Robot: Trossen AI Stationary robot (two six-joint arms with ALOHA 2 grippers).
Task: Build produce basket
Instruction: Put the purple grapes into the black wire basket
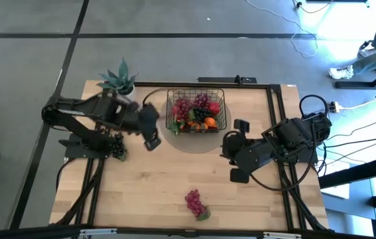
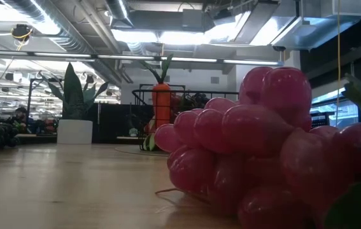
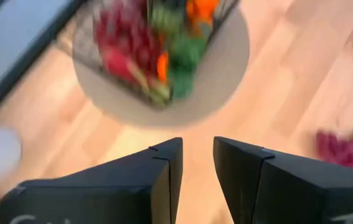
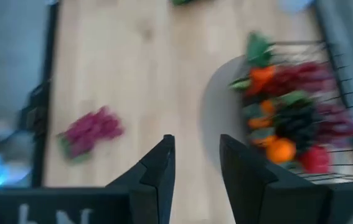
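Observation:
The black wire basket (image 1: 196, 111) stands on a round grey mat (image 1: 197, 143) at the far middle of the table. It holds produce: red and dark grape bunches, oranges, a carrot and green leaves. One pink-red grape bunch (image 1: 196, 202) lies alone on the wood near the front edge and fills the low view (image 2: 263, 146). My left gripper (image 1: 152, 141) hovers open, left of the basket, with nothing between its fingers (image 3: 198, 155). Right of the mat, above the table, my right gripper (image 1: 227, 145) is also open and holds nothing (image 4: 197, 152).
A spiky green plant in a white pot (image 1: 120, 79) stands at the far left corner, close behind my left arm. Bare wood stretches between the mat and the loose grapes. A black frame (image 1: 277, 119) runs along the table's edges.

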